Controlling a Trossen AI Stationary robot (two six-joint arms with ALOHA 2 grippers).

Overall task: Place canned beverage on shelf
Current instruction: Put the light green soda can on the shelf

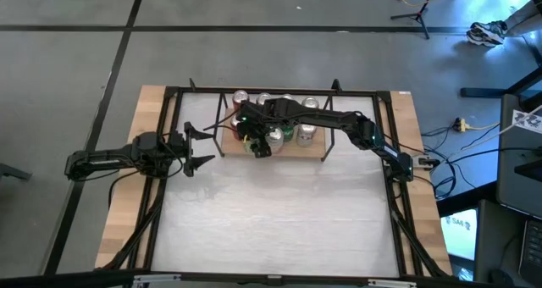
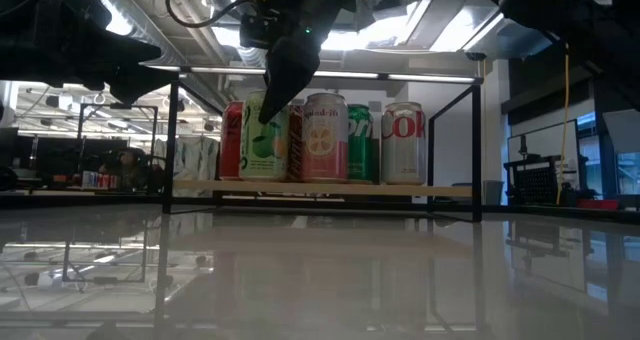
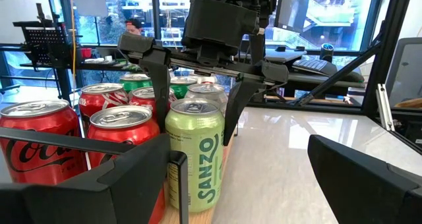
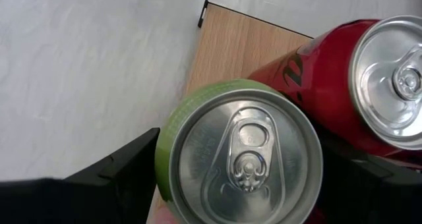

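From above, the right gripper reaches over the shelf; the left gripper waits beside it, jaws apart; level across, the green can stands on the board's end, seemingly to complete the row; the right wrist shows jaws straddling it, grip unclear.
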